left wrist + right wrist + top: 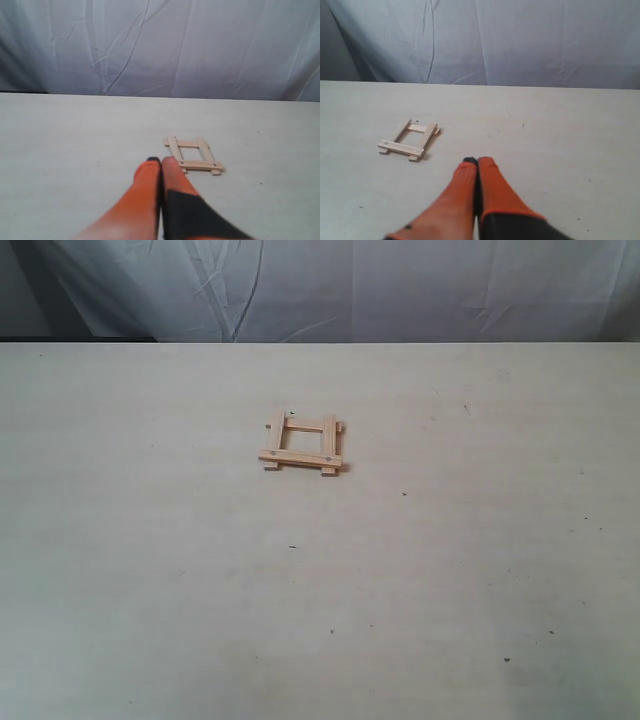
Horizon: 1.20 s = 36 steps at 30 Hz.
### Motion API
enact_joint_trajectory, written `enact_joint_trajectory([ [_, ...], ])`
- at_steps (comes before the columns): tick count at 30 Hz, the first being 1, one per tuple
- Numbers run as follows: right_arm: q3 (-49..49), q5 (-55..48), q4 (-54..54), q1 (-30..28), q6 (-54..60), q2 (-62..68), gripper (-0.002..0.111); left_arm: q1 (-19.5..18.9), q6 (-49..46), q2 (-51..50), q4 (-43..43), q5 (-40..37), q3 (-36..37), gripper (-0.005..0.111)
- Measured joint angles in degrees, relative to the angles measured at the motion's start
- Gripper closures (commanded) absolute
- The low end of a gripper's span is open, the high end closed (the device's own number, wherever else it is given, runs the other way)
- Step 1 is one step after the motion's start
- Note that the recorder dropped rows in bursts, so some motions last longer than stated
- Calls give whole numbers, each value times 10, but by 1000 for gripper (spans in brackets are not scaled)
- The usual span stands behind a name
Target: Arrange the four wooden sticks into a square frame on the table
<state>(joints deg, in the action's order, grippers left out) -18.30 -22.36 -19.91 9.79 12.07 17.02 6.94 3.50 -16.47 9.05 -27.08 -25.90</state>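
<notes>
While both arms hang back from it, the square frame (300,458) lies flat on the table (150,590), in the exterior view a little left of the middle and in the farther half of the tabletop. It is made of four light-tan wooden strips of about the same length. The two side strips run away from the camera, and the near strip (301,459) lies across on top of them and shows a small dark hole close to each end. The fourth strip (305,427) closes the far side. At the corners the ends jut out a little, and the inside of the square is open, so the pale table shows through it.

The left gripper (161,161) has its orange fingers pressed together with nothing between them. The right gripper (477,161) is closed the same way, also holding nothing. Neither touches the frame. Behind the table hangs a wrinkled grey-white cloth (400,290).
</notes>
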Motion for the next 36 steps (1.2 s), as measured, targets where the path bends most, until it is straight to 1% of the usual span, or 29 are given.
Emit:
enact_joint_trajectory([
  [2,0,-8,3,-8,0,-20,108,0,0,0,-7,0,0,107],
  [7,12,-10,39,-53,1,-81,108,0,1,0,-27,0,0,107],
  [13,91,-10,85,-76,3,-154,108,0,1,0,-30,0,0,107],
  [15,125,-15,89,-78,3,-165,108,0,1,0,-31,0,0,107],
  [19,148,-20,89,-78,3,-166,108,0,1,0,-31,0,0,107],
  [30,148,-19,89,-78,3,-166,108,0,1,0,-35,0,0,107],
  [32,148,-19,89,-78,3,-166,108,-1,-9,4,-71,0,3,107],
  [35,148,-19,89,-78,3,-166,108,-19,-11,34,-126,9,36,107],
  [36,148,-19,89,-78,3,-166,108,-29,-11,50,-142,16,57,107],
])
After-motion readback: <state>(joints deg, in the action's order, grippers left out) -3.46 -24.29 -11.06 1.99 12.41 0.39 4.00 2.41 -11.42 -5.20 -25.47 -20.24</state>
